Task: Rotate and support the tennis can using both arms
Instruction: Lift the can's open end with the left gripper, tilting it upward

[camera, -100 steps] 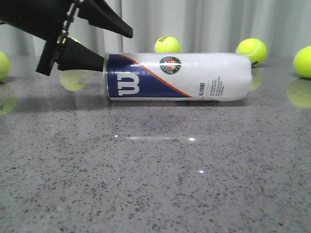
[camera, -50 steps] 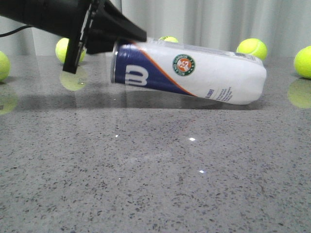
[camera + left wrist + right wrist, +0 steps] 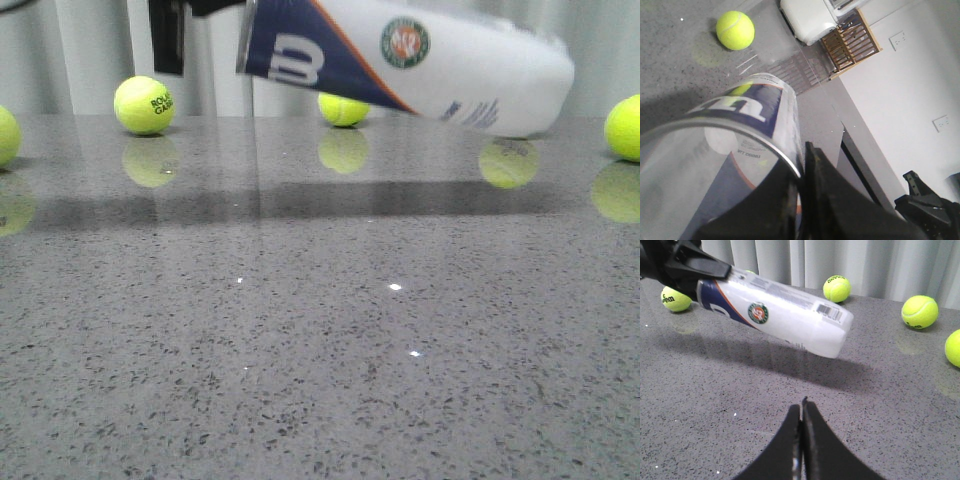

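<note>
Long white cylindrical tennis can (image 3: 420, 62) with navy panel now lifted clear off grey speckled table (image 3: 320, 350). Left gripper (image 3: 802, 200) clamping its rim; right gripper (image 3: 801, 440), fingers together, waiting near. Next: supporting free right end.

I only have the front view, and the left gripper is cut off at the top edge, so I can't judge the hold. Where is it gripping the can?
Observer: The left wrist view shows the left gripper pinching the tennis can at its silver rim, on the navy end.
Operator: Is the white end off the table?
Observer: Yes. The right wrist view shows it in the air, with its shadow on the table below.
Operator: And the right gripper?
Observer: The right gripper is shut, empty and apart from the can.
</note>
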